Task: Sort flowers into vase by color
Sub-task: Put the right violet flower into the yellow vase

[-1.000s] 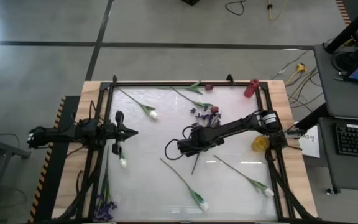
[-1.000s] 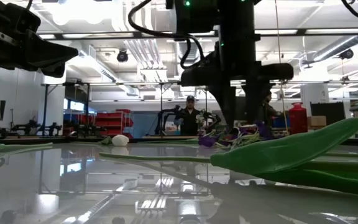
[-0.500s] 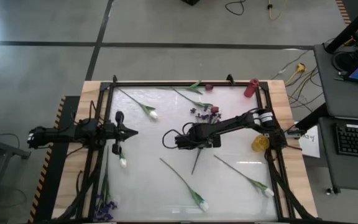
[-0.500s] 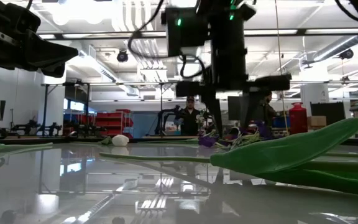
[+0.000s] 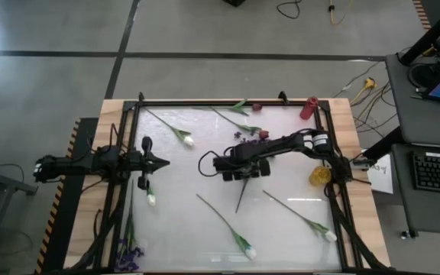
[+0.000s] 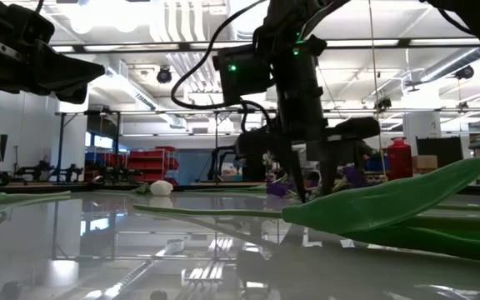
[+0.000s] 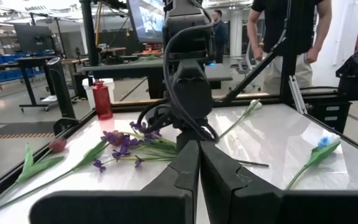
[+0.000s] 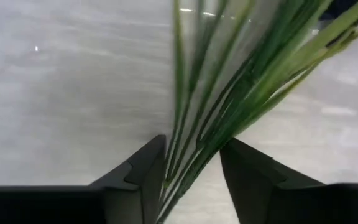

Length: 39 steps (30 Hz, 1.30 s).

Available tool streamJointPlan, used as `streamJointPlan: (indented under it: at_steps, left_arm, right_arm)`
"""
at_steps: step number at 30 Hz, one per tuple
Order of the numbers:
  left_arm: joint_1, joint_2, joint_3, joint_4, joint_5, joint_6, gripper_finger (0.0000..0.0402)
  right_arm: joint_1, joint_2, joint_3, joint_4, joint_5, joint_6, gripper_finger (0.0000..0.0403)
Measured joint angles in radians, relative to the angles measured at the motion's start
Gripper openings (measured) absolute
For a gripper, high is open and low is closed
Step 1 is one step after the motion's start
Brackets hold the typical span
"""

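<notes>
A purple blossom spray (image 5: 247, 141) lies on the white table, its green stems (image 5: 241, 195) running toward the near edge. My right gripper (image 5: 239, 172) points down over these stems. It is open, and the stems (image 8: 197, 143) pass between its fingers close to the table. The low view shows the right gripper (image 6: 312, 193) pointing almost straight down. My left gripper (image 5: 163, 161) waits shut at the table's left, above the surface and facing the spray (image 7: 120, 140). White tulips (image 5: 187, 140) (image 5: 248, 250) (image 5: 329, 236) and a dark red bud (image 5: 263, 135) lie flat around it. My right gripper comes at the purple spray's stems (image 8: 188, 168) from above, one finger on either side and across them. The spray lies on the table. I cannot tell whether the fingers touch the stems.
A red vase (image 5: 308, 108) stands at the far right corner and a yellow one (image 5: 319, 175) at the right edge. Another white tulip (image 5: 151, 198) and a second purple spray (image 5: 128, 252) lie near the left edge. A black frame rims the table. People stand in the room beyond.
My right gripper has moved a little toward the table's far edge along the purple spray's stems, and it has turned a little above them. The spray has stayed where it lay.
</notes>
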Motion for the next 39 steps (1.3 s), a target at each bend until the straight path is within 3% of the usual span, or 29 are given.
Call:
streamJointPlan:
  at_steps: [3, 9, 16, 20, 26, 35, 39]
  left_arm:
    - [0.000, 0.000, 0.000, 0.000, 0.000, 0.000, 0.0000]
    - [0.000, 0.000, 0.000, 0.000, 0.000, 0.000, 0.0000]
    - [0.000, 0.000, 0.000, 0.000, 0.000, 0.000, 0.0000]
    - [0.000, 0.000, 0.000, 0.000, 0.000, 0.000, 0.0000]
    - [0.000, 0.000, 0.000, 0.000, 0.000, 0.000, 0.0000]
    - [0.000, 0.000, 0.000, 0.000, 0.000, 0.000, 0.0000]
    - [0.000, 0.000, 0.000, 0.000, 0.000, 0.000, 0.0000]
  right_arm:
    - [-0.003, 0.001, 0.000, 0.005, 0.000, -0.101, 0.0098]
    - [0.008, -0.007, -0.002, 0.016, 0.042, -0.127, 0.0018]
    - [0.031, -0.112, 0.031, 0.096, 0.171, -0.193, 0.0013]
    - [0.064, -0.237, 0.030, 0.203, 0.328, -0.296, 0.0013]
    - [0.133, -0.467, -0.007, 0.226, 0.571, -0.431, 0.0013]
    - [0.296, -0.822, -0.215, 0.293, 0.859, -0.572, 0.0012]
    - [0.320, -0.967, -0.343, 0.340, 0.838, -0.676, 0.0012]
